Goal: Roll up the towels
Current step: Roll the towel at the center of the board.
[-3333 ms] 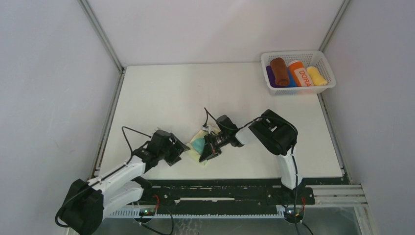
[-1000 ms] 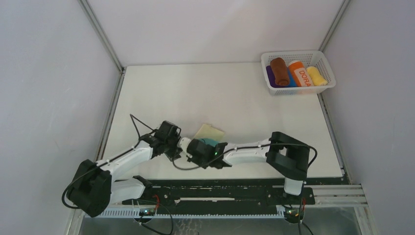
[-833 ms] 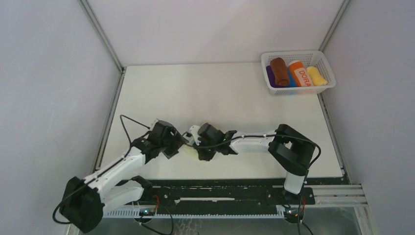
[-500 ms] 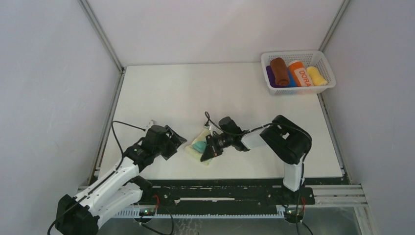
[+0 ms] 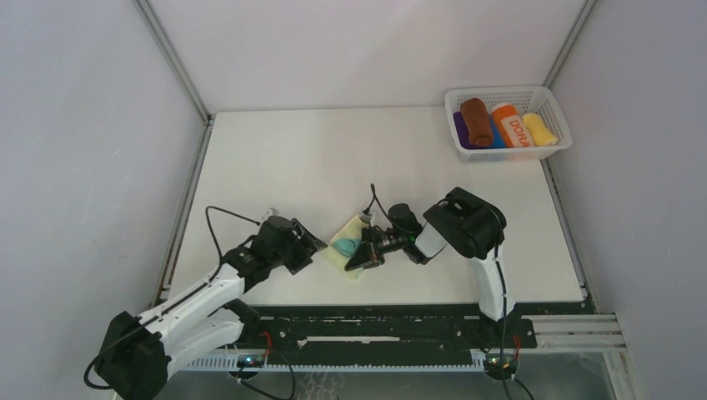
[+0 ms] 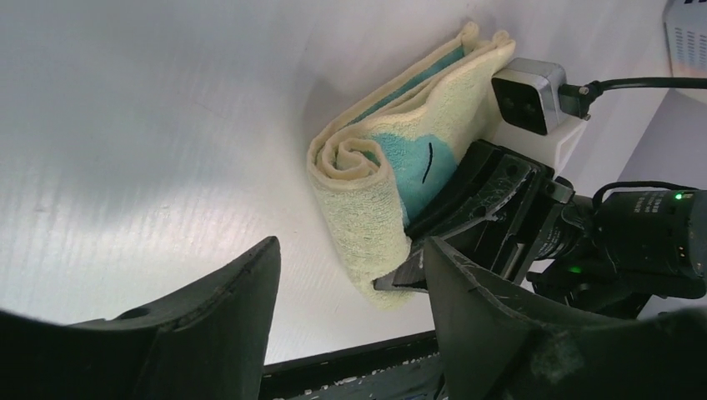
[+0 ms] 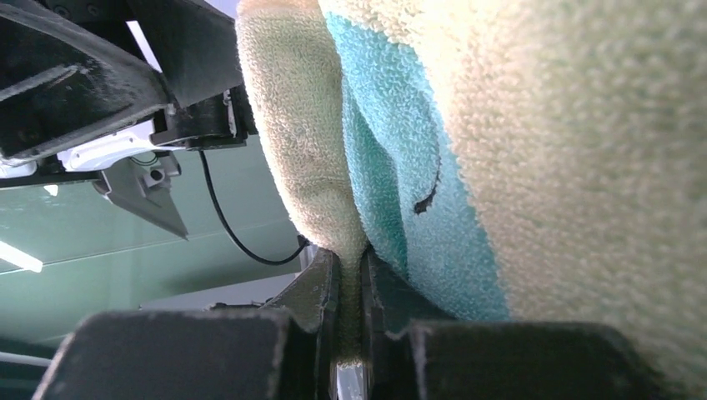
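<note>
Teal towel is on the tabletop, close to the near edge and a bit left of centre, between the two arms. It's partly rolled. The left wrist view shows the spiral end of the teal towel, cream side out and teal inside, with a flatter folded tail running off toward the far side.

Right pincer comes in low from the right and sits against the near-right side of the roll. The right wrist view shows the right pincer with fingers pressed together on one cream layer of the teal towel, so it's pinching a fold and not the whole roll. The right arm's wrist camera is touching or just beside the towel's tail end; can't tell which.

Left pincer is just left of the towel and not touching it. In its own view the left pincer has its jaws spread wide, nothing between them, aimed at the spiral end.

Rust-brown towel is rolled and lies in the white basket at the far right corner of the tabletop, well apart from both arms. It's on the left side of the basket, on top of the purple roll. To its right are the blue roll, the orange "DORA" roll and the yellow roll, packed side by side.
</note>
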Tool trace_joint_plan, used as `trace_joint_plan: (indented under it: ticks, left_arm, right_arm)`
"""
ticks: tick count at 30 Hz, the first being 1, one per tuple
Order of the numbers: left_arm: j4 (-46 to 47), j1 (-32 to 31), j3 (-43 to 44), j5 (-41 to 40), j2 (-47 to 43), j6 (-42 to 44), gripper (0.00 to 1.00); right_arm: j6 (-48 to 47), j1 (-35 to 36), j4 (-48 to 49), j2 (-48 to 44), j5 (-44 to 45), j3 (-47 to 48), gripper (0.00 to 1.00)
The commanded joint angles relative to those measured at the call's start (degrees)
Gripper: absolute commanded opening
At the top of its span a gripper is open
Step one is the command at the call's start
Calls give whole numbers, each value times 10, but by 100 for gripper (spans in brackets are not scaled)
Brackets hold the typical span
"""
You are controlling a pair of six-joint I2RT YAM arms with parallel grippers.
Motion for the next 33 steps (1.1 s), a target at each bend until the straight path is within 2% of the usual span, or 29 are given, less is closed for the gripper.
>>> trace_joint_plan:
  ticks: [1,8,15,18,23,26,29,33]
  left_arm:
    - [58,-8,-4,9,34,-6,66]
    - [103,-15,14,11,115,0,50]
    - [109,-29,32,7,188,6,45]
    - [100,-31,34,9,211,4,41]
    - [84,-32,33,6,234,3,39]
    - [72,-32,36,5,243,4,39]
    - [67,-32,40,5,250,7,39]
    - [62,-32,48,8,257,11,39]
  right_arm:
    - [38,-13,30,24,-3,-5,0]
    - [39,-14,23,31,0,-5,0]
    - [-13,-13,-43,0,13,-4,1]
    - [-78,-9,-116,-43,31,-3,11]
    - [-237,14,-365,-148,126,46,31]
    - [-302,32,-471,-200,198,71,41]
    - [-361,60,-563,-247,294,97,55]
    - [-429,120,-659,-303,467,126,59]
